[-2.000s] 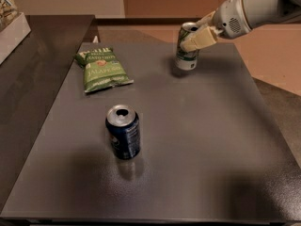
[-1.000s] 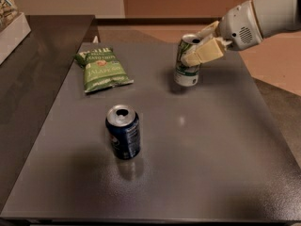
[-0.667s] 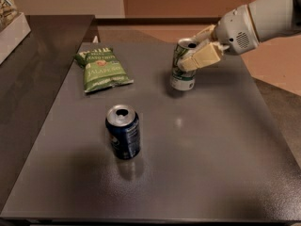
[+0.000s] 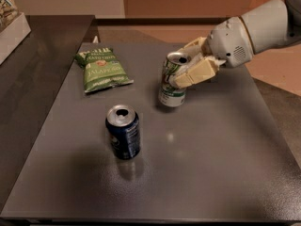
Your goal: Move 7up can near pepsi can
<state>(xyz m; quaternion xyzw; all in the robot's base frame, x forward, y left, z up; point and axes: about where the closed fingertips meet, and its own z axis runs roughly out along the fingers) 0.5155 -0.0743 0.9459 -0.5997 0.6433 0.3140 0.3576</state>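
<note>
The 7up can (image 4: 170, 89), silver-white and green with a silver top, is held upright just above the middle of the dark table, a bit right of centre. My gripper (image 4: 188, 66) reaches in from the right and is shut on the can's upper part, one cream finger (image 4: 195, 73) across its front. The pepsi can (image 4: 123, 131), dark navy blue with a silver top, stands upright to the front left of the 7up can, a short gap apart from it.
A green jalapeño chip bag (image 4: 101, 69) lies flat at the back left of the table (image 4: 211, 164). A darker counter (image 4: 33, 79) adjoins on the left, with a white box (image 4: 11, 27) at its far end. The robot arm (image 4: 254, 32) spans the right rear.
My gripper has carried the 7up can from the table's back right toward the front left, closer to the pepsi can. The pepsi can and chip bag have not moved.
</note>
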